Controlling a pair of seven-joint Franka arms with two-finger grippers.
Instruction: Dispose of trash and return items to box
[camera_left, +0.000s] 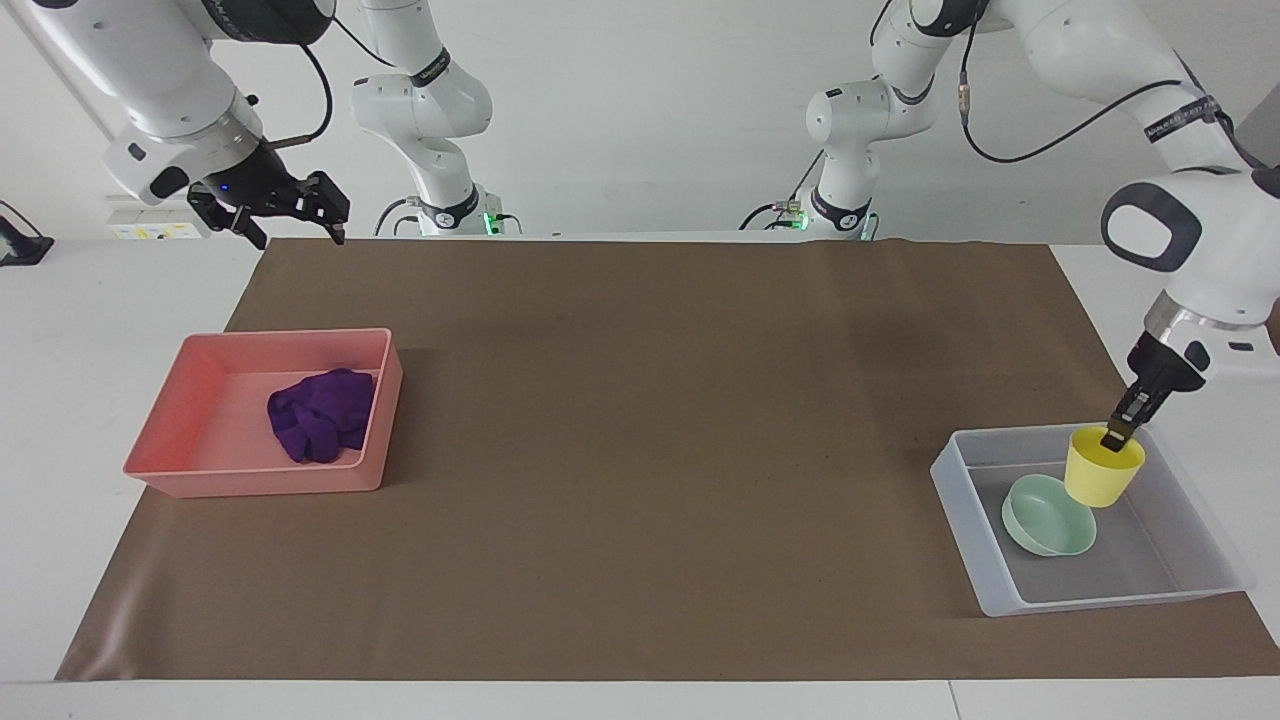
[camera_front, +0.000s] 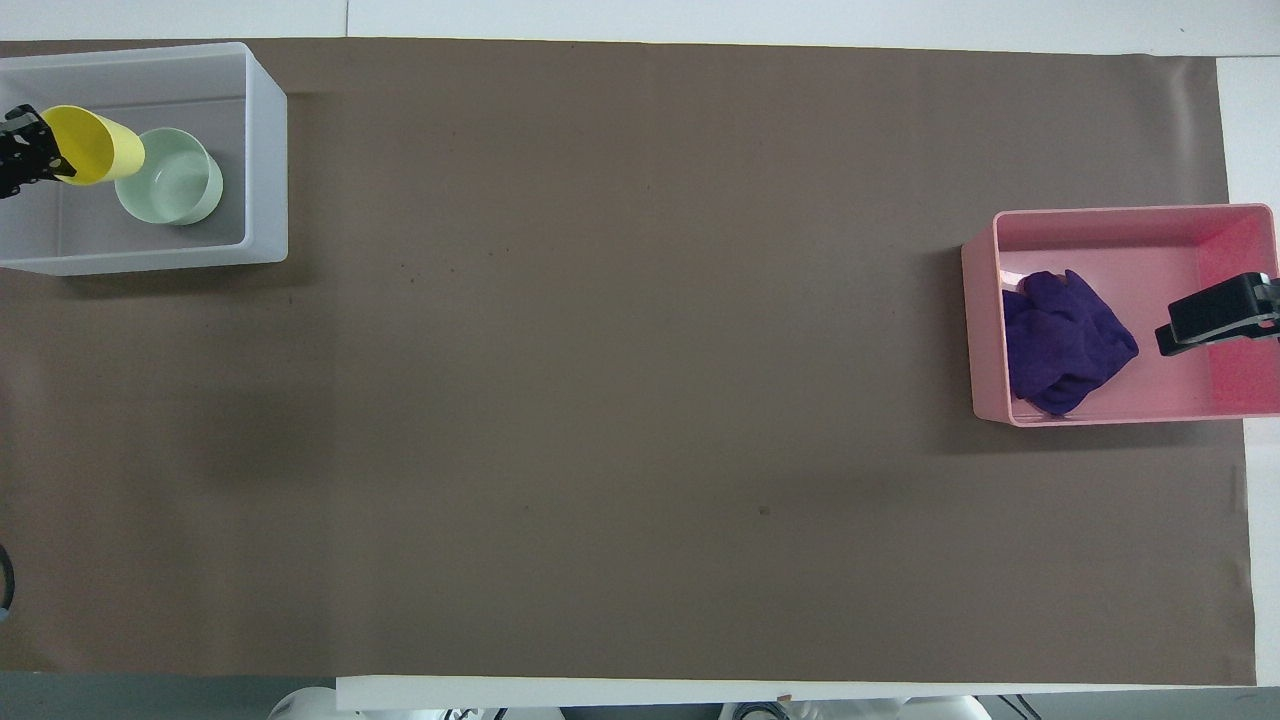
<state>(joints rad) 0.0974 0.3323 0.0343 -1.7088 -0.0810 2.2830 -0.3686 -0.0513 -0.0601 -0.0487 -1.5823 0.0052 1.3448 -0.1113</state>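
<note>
While left tool (camera_left: 1118, 436) clamps rim of yellow cup (camera_left: 1103, 467) over whitish box (camera_left: 962, 520), green bowl (camera_left: 1048, 515) sits inside box (cup just beside it); purple cloth (camera_left: 320, 414) lies in pink bin (camera_left: 170, 470); right tool (camera_left: 290, 225) waits raised over bench (camera_left: 640, 450), fingers apart

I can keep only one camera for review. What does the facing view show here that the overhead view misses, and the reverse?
Only the facing view shows much of the arms, the left hand gripping the yellow cup by its rim above the translucent box, and the right hand raised and open over the table edge. Only the overhead view shows the cup overlapping the green bowl from above. Both show the purple cloth in the pink bin.
</note>
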